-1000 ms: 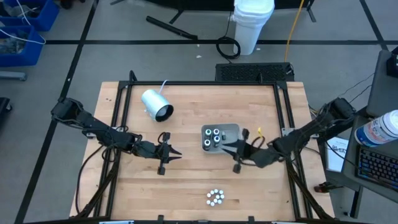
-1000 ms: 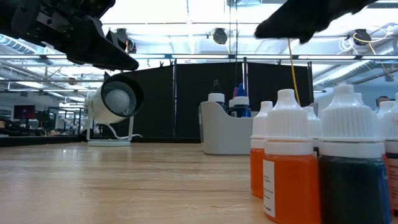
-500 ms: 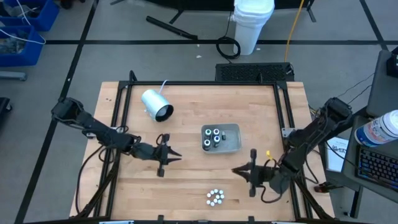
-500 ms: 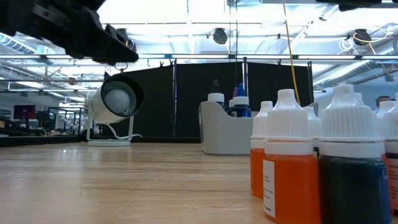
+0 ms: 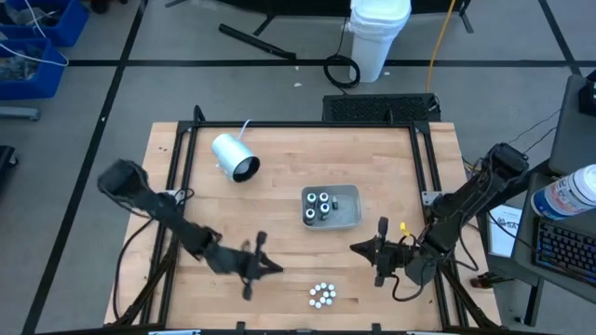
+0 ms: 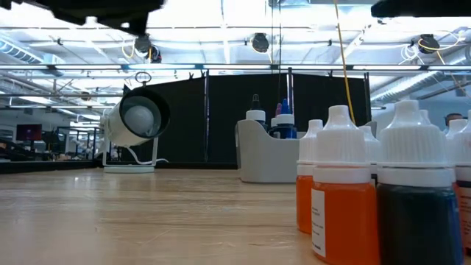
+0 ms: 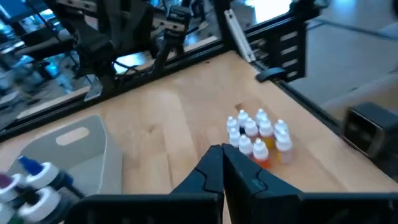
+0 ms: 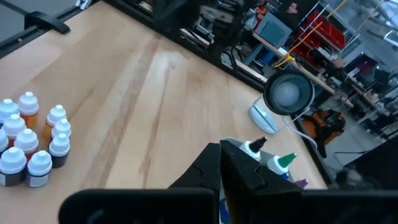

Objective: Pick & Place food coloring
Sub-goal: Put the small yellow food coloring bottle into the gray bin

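Observation:
A cluster of several food coloring bottles [image 5: 322, 295] with white caps stands upright on the table near its near edge; it also shows in the left wrist view [image 7: 258, 134], the right wrist view [image 8: 31, 143] and close up in the low view [image 6: 368, 199]. More bottles [image 5: 319, 206] stand in the grey tray [image 5: 346, 209]. My left gripper [image 5: 277, 269] is shut and hovers left of the cluster [image 7: 222, 151]. My right gripper [image 5: 355, 248] is shut, between tray and cluster [image 8: 221, 147]. Neither holds anything.
A big white lamp [image 5: 235, 156] with a dark mouth stands on its base at the far left of the table [image 6: 136, 118]. A black frame [image 5: 303, 126] borders the tabletop. Bare wood lies between the tray and the cluster.
My left gripper has moved toward the near edge and to the right, closing on the bottle cluster. My right gripper has drawn back from the tray toward the near edge and then held still. Only my left gripper's fingers have moved out of the low view. No bottle has moved.

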Controlling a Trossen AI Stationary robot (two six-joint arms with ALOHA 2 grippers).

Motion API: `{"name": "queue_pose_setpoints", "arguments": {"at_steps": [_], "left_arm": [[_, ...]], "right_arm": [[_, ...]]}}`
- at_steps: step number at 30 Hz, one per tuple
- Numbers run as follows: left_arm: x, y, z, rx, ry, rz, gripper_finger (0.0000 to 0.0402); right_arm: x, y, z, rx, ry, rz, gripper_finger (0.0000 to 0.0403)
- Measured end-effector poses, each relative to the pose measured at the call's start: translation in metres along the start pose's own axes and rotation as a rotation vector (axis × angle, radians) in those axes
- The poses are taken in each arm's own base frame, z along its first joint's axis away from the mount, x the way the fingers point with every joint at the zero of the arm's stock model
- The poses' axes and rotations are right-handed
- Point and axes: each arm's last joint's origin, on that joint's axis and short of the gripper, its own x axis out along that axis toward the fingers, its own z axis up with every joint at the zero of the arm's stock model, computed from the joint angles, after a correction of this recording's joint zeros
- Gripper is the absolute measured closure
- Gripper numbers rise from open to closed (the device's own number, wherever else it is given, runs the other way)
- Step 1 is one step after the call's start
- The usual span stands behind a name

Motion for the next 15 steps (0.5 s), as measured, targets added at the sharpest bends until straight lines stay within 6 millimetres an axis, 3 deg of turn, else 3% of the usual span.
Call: {"name": "queue_pose_setpoints", "arguments": {"at_steps": [3,8,15], "left_arm": [[0.031,-0.014,0.003,-0.024,0.027,0.075,0.039],[0.073,-0.024,0.01,-0.222,0.056,0.189,0.0328],[0.102,-0.027,0.024,-0.325,0.197,0.095,0.0233]], "right_arm": [[-0.004,0.0,-0.003,0.006,-0.006,0.022,0.0401],[-0.025,-0.003,-0.016,0.019,-0.06,0.191,0.0402],[-0.057,-0.019,-0.046,0.185,-0.229,0.285,0.0402]]}}
